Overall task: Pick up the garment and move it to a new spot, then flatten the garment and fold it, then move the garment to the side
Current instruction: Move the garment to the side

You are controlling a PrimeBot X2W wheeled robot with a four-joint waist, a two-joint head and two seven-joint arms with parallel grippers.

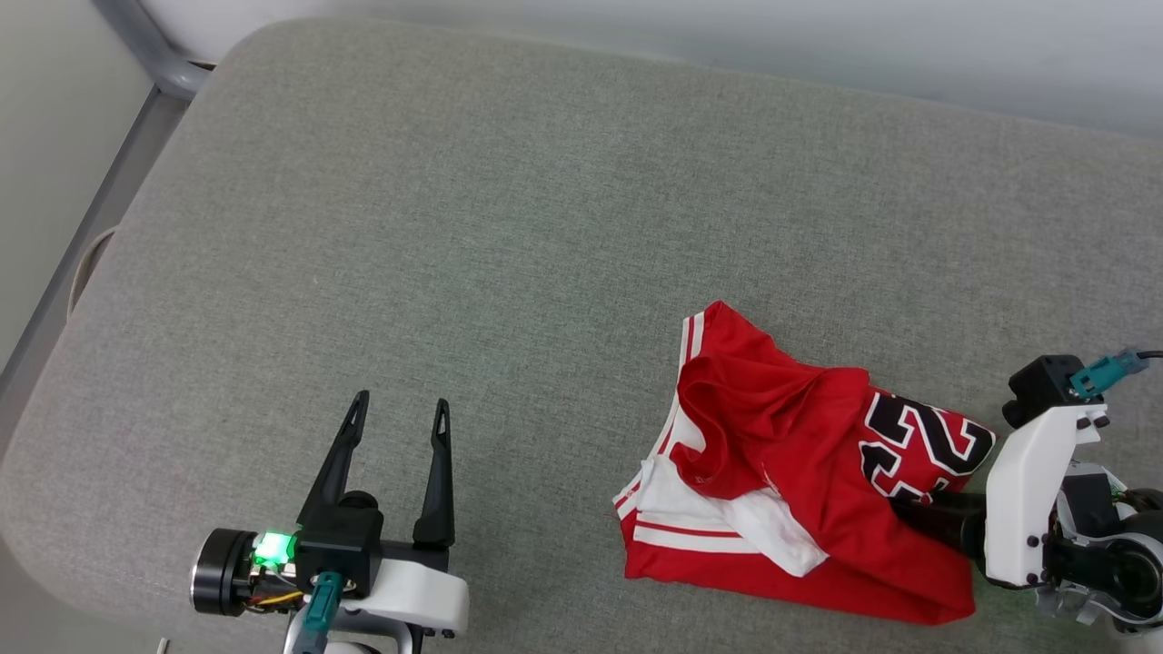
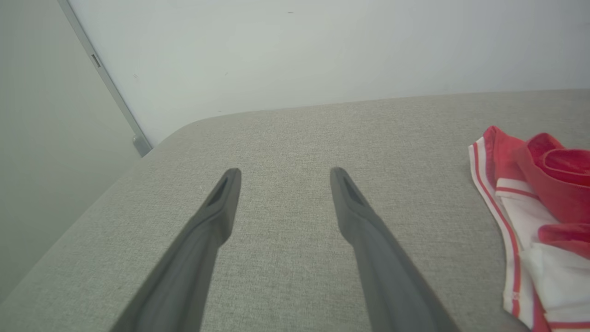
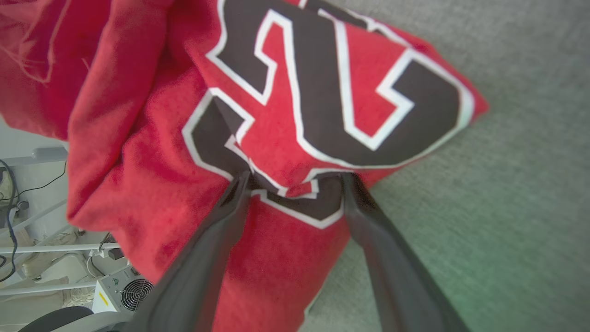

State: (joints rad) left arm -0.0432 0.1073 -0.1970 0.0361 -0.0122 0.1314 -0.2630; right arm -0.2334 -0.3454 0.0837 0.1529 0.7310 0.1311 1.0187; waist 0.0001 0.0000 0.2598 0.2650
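Note:
The garment [image 1: 781, 436] is a red jersey lying crumpled on the right of the grey cushion [image 1: 454, 227], with a white sleeve, striped trim and a black "23" showing. My right gripper [image 1: 931, 516] reaches in from the right at the garment's near right corner. In the right wrist view its jaws [image 3: 292, 177] are spread, with the tips pressed into the red fabric [image 3: 138, 115] just under the number and a fold bulging between them. My left gripper [image 1: 402, 400] stands open over bare cushion at the lower left, well clear of the garment [image 2: 530, 207]. Nothing lies between its fingers [image 2: 284, 171].
The cushion's rounded left and near edges run close to my left arm. A grey metal bar [image 1: 154, 54] and a pale wall lie beyond the far left corner. Past the near edge, low down, stands a white box with a fan [image 3: 122, 293].

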